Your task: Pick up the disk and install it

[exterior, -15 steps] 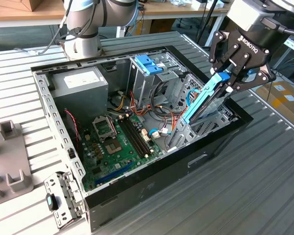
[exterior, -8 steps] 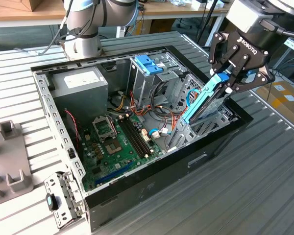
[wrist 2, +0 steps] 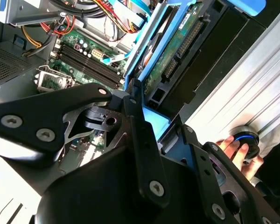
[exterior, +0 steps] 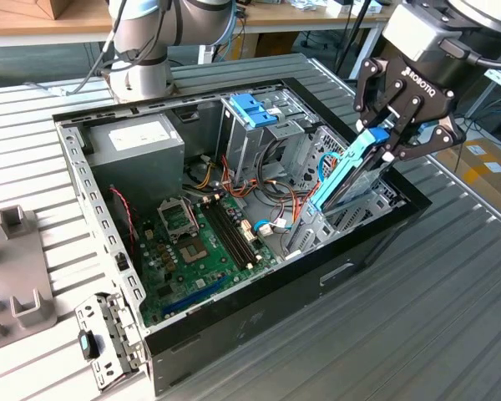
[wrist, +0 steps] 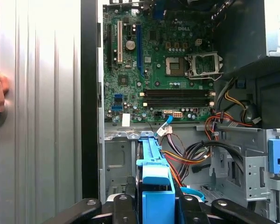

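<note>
Lighting's decent here: bright, even and coming from overhead in the exterior view, so shadows stay soft. The ribbed counter (wrist: 37,93) throws pale glare streaks in the first wrist view and blows out to near white in the second wrist view. The claw (wrist 2: 158,119) there is a black mass with plenty of clear detail. The motherboard (wrist: 154,70) is evenly lit, while one corner of the computer case (wrist: 90,93) beside it sits in shade. The blue on the disk (exterior: 351,167) really pops.
</note>
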Robot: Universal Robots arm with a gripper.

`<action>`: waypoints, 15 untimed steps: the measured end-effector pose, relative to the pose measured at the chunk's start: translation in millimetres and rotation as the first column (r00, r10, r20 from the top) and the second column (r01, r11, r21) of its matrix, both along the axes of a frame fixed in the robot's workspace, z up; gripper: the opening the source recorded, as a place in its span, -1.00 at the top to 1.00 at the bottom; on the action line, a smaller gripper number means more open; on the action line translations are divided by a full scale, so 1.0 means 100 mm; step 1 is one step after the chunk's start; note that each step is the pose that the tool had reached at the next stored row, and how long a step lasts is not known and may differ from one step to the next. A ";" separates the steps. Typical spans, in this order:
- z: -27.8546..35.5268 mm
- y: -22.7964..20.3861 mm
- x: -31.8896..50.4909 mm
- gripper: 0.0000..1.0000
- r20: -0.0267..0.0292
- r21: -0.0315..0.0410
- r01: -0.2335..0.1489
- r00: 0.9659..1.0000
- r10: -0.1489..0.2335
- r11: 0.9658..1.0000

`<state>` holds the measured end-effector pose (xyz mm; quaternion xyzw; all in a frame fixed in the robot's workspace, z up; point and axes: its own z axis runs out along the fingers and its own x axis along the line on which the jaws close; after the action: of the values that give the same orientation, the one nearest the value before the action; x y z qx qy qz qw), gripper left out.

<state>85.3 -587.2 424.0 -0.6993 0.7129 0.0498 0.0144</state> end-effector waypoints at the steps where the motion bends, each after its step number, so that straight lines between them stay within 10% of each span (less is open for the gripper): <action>1: -0.005 0.000 0.000 0.26 0.000 0.000 0.000 1.000 0.000 1.000; 15: -0.100 0.000 0.000 0.26 0.000 0.000 0.000 1.000 0.000 1.000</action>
<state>85.3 -587.2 414.0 -0.6993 0.7129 0.0498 0.0144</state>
